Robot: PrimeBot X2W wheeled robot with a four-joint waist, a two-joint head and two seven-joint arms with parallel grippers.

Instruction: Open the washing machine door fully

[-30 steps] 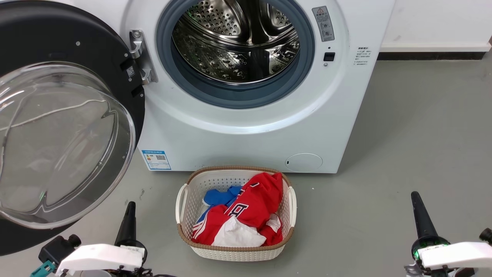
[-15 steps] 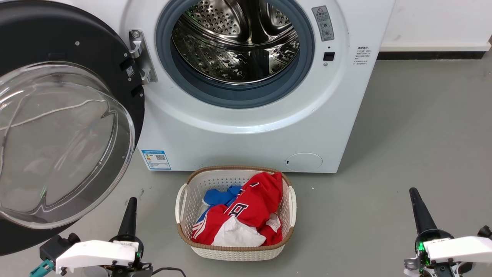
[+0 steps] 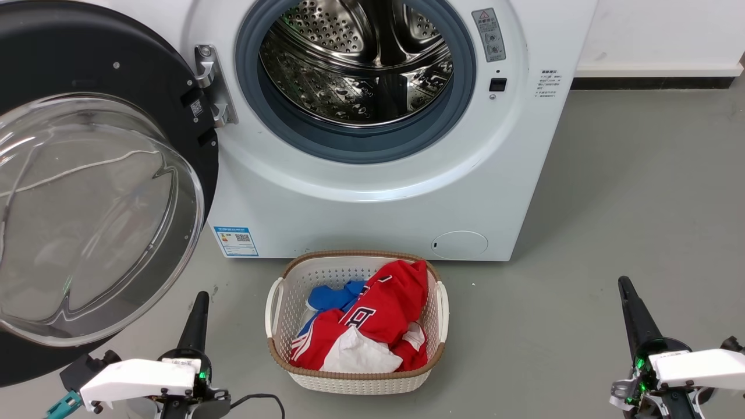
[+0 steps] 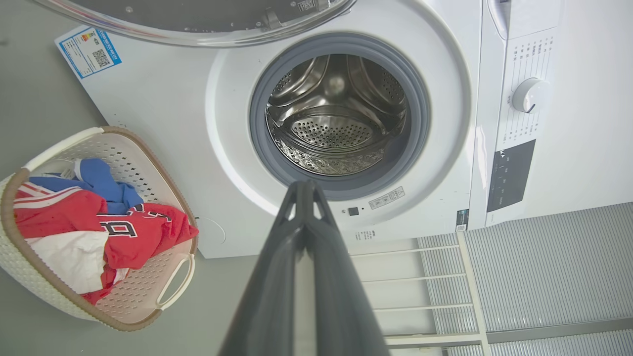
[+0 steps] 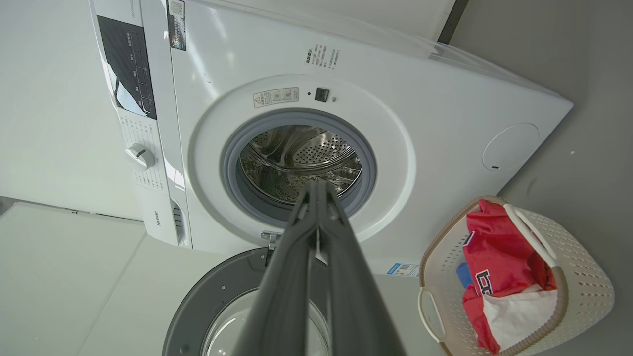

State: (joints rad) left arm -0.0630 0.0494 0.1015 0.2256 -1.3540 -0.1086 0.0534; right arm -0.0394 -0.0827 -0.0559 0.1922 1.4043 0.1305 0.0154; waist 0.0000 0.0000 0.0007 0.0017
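Clear of the washing machine door (image 3: 99,192), left hand (image 3: 202,297) and right hand (image 3: 624,282) seem closed.

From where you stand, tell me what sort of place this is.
Probably a laundry corner: a white front-loading washing machine, the washing machine door swung wide, and a basket of clothes on the grey floor before it.

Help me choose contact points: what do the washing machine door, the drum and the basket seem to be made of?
The washing machine door: clear domed centre, glass or hard plastic, glossy with reflections; black rim, likely plastic, smooth. The drum: polished steel by its look, perforated and mirror-bright. The basket: cream moulded plastic, perforated walls, brown woven-look rim.
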